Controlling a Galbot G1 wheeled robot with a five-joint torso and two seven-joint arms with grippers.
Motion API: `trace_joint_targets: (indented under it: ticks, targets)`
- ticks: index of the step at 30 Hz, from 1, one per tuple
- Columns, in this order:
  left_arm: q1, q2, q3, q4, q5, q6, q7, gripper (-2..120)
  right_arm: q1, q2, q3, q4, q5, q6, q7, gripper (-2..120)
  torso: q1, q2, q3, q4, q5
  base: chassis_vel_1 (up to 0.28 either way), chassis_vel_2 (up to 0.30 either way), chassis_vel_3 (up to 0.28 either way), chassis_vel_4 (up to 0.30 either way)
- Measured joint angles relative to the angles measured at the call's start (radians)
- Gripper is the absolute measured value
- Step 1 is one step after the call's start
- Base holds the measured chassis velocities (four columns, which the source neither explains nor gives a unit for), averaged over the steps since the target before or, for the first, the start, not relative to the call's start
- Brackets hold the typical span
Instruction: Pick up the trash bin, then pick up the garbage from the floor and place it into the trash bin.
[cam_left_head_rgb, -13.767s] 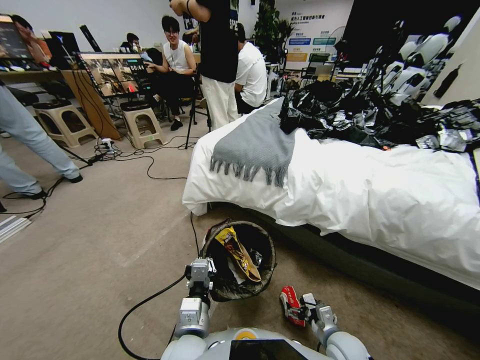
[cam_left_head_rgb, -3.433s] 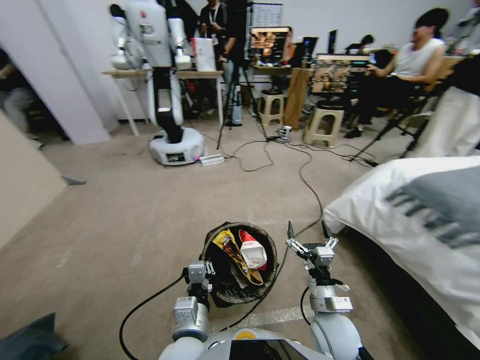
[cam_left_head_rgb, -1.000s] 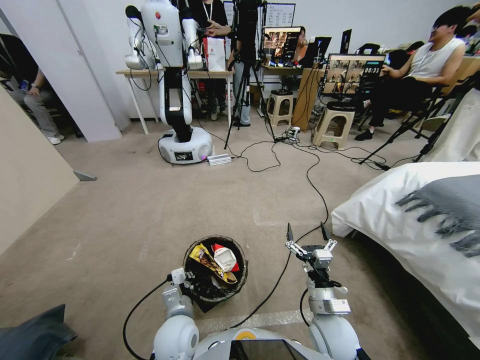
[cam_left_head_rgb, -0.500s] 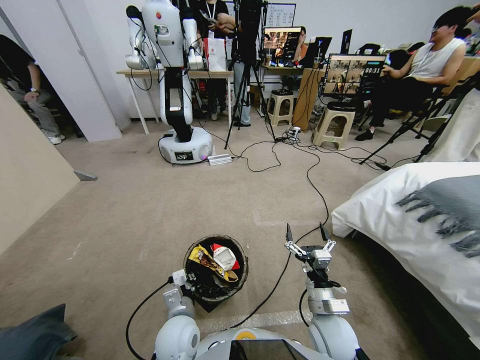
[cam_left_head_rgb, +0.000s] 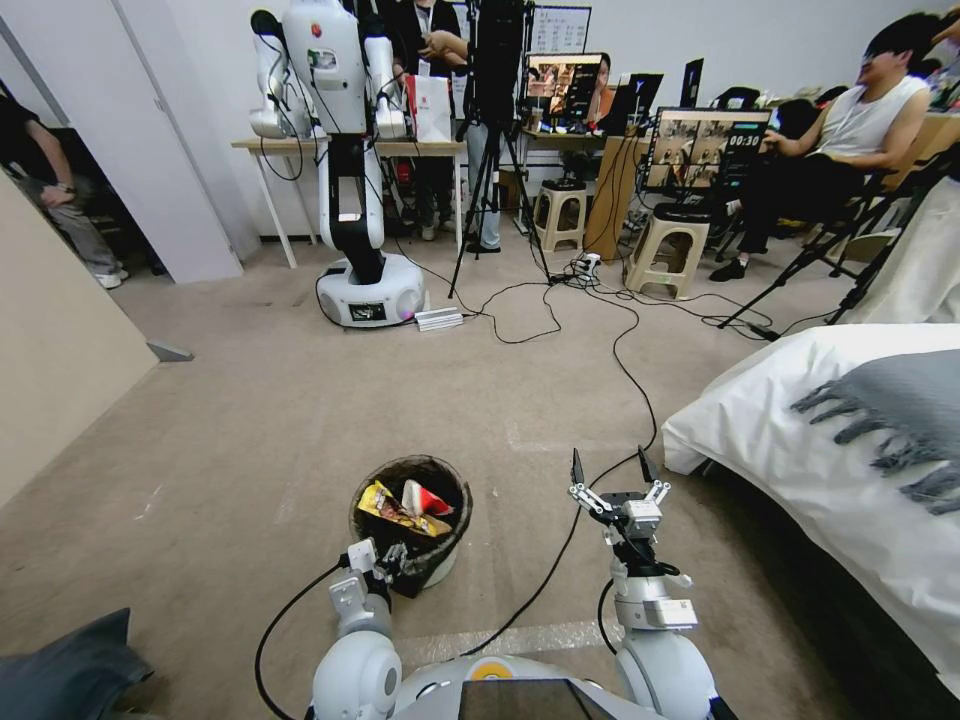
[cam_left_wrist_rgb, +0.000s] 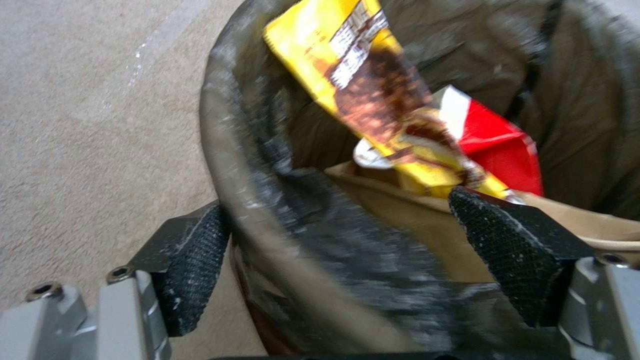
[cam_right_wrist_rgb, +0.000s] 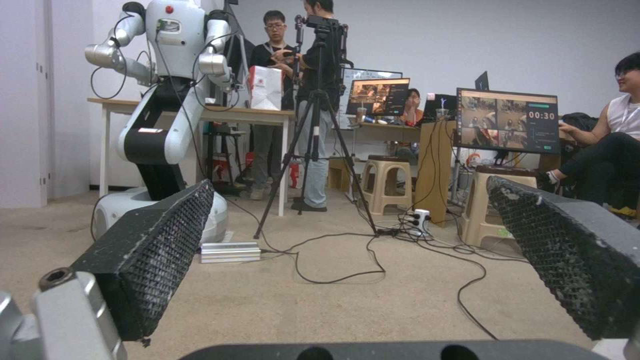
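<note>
At the near rim of the trash bin the left gripper is straddled wide, one pad outside, one inside; the right gripper, beside it, is held wide and empty.

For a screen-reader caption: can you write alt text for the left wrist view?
The left hand straddles the trash bin rim, one finger outside, one inside. A yellow wrapper and red-and-white packet lie inside.

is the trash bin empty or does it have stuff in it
Not empty. The trash bin holds a yellow wrapper, a red-and-white packet and a brown paper bag. The left end effector straddles its lined rim.
</note>
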Motion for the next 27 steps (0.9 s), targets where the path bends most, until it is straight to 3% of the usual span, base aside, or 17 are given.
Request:
trace_joint_targets:
  ticks: [9,16,20,27]
  targets:
    - [0.009,0.001,0.017,-0.051,0.026,-0.003,0.000,85,0.003,0.002,0.000,-0.001,-0.001,0.000,-0.002,100,0.000,0.000,0.000,0.0000,0.0000,0.000,0.000,0.000,0.000]
    - [0.024,0.000,0.033,-0.091,0.126,-0.043,0.014,85,0.003,0.006,-0.001,-0.005,-0.002,0.002,-0.002,100,0.000,0.000,0.000,0.0000,0.0000,0.000,0.000,0.000,0.000]
    - [0.037,0.004,0.039,-0.118,0.209,-0.085,0.039,85,0.003,0.008,-0.004,-0.007,-0.005,0.006,-0.003,100,0.000,0.000,0.000,0.0000,0.0000,0.000,0.000,0.000,0.000]
    - [0.065,0.014,0.045,-0.135,0.383,-0.245,0.150,85,0.001,0.012,-0.005,-0.009,-0.015,0.012,-0.006,100,0.000,0.000,0.000,0.0000,-0.0001,0.000,0.000,0.000,0.000]
